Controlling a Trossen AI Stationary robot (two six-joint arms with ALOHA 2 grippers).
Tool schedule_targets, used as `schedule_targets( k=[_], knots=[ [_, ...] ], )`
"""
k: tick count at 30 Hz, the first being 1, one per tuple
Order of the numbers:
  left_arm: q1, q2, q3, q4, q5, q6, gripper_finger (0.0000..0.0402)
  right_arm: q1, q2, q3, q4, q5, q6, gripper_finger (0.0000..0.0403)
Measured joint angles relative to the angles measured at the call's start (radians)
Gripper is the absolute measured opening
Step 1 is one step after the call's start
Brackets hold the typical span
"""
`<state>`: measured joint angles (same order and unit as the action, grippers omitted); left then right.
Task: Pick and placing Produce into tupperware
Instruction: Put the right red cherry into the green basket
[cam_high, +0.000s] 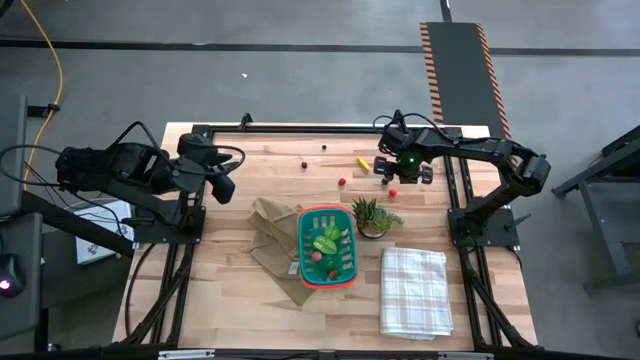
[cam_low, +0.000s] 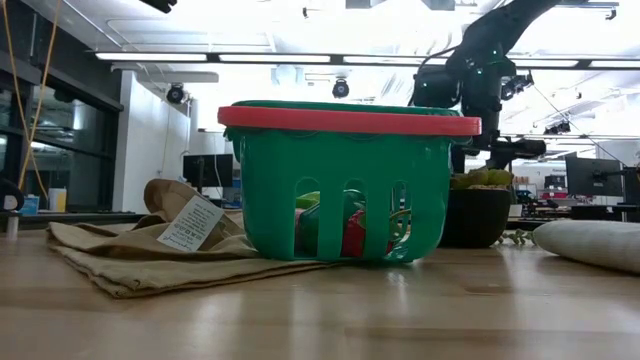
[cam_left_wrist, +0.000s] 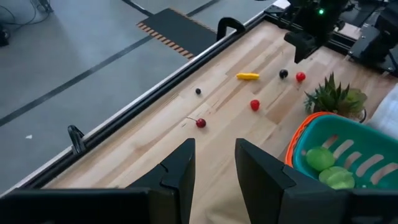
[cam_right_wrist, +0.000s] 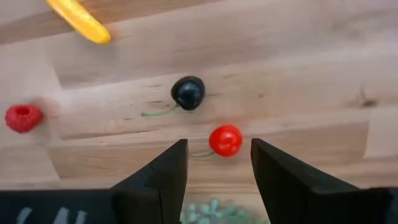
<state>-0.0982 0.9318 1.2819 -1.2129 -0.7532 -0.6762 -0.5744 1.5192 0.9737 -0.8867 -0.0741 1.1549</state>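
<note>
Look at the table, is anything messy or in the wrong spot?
A little. Several produce pieces lie loose on the table, not in the teal basket: a yellow piece, a red ball and a dark berry below the open right gripper. A crumpled brown cloth lies under the basket.

Wooden table (cam_high: 230, 290) carries teal basket (cam_high: 327, 247) on a brown cloth (cam_high: 272, 237), potted plant (cam_high: 369, 216), checked cloth (cam_high: 414, 290), and loose yellow piece (cam_high: 363, 163), red balls (cam_high: 342, 183), dark berries (cam_high: 323, 147).
</note>
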Motion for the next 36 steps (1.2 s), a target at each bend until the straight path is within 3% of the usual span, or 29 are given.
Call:
schedule_targets(
  k=[8,15,36],
  knots=[
    [0.0,0.0,0.0,0.0,0.0,0.007,0.0101,0.041,0.0,0.0,-0.025,0.025,0.205,0.0167],
    [0.0,0.0,0.0,-0.012,0.001,0.103,0.0101,0.067,0.0,-0.033,-0.001,0.024,0.304,0.0167],
    [0.0,0.0,0.0,-0.016,0.001,0.13,0.0101,0.026,0.0,-0.145,0.154,-0.033,0.34,0.0167]
  ],
)
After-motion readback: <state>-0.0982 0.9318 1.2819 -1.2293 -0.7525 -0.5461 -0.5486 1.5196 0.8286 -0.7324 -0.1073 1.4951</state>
